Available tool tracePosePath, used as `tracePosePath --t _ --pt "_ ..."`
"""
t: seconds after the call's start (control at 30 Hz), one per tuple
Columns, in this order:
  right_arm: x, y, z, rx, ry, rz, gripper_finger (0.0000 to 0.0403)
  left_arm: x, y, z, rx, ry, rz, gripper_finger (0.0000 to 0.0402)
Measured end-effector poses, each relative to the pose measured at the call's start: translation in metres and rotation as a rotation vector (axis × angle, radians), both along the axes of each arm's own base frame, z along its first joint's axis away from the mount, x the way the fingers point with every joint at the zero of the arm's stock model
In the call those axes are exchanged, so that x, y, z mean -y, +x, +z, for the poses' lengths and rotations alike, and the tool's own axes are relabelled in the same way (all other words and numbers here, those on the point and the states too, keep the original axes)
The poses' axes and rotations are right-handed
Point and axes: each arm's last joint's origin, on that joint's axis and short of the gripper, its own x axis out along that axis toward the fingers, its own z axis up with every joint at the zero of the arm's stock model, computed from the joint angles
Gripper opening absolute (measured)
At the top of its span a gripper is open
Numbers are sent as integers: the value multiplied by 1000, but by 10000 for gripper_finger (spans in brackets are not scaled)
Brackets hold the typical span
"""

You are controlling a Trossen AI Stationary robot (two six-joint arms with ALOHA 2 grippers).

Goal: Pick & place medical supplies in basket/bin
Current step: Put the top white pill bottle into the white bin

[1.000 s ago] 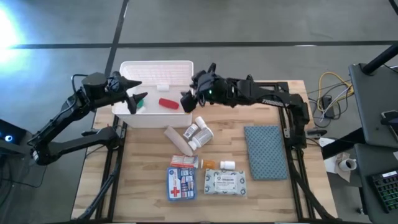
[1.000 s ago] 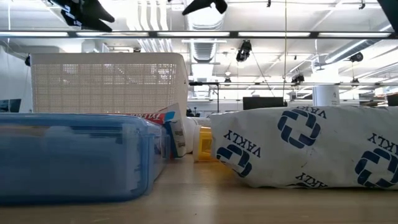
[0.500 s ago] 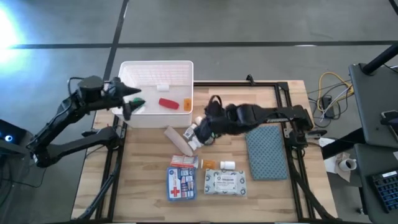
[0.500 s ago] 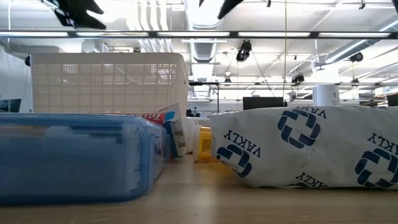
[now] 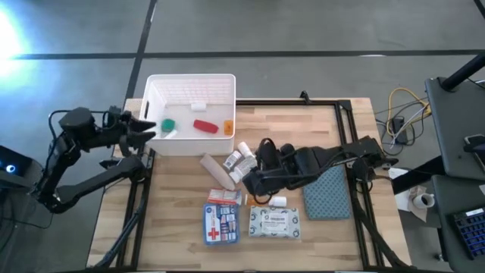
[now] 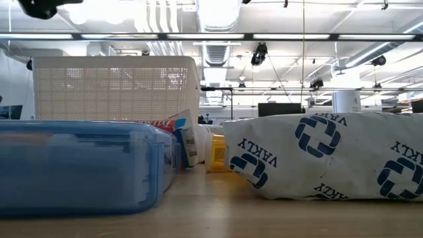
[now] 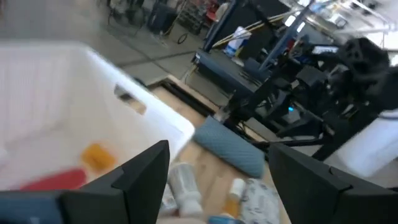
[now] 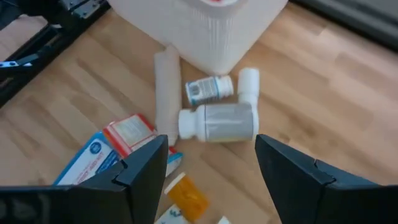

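Bin at table's far-left edge, right gripper mid-table.

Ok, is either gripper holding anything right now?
No. The left gripper, beside the bin, and the right gripper, above the pill bottles, both have open, empty jaws.

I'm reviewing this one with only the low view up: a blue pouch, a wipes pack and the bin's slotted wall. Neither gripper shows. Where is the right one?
Observer: The right gripper hovers over the table, just beside the white pill bottles, fingers open and empty.
Operator: And the left?
Observer: The left gripper is open at the white bin's left wall, holding nothing.
Operator: Anything in the bin?
Observer: Yes: a red tube, a green piece and an orange bit lie on its floor.
Operator: What else is left outside?
Observer: A tan roll lies next to the bottles.
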Motion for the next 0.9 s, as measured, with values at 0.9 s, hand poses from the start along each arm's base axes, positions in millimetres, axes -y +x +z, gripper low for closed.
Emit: tracePosePath --t 0.9 --pt "48 19 -99 -155 273 -274 233 3 7 -22 -118 -149 -273 253"
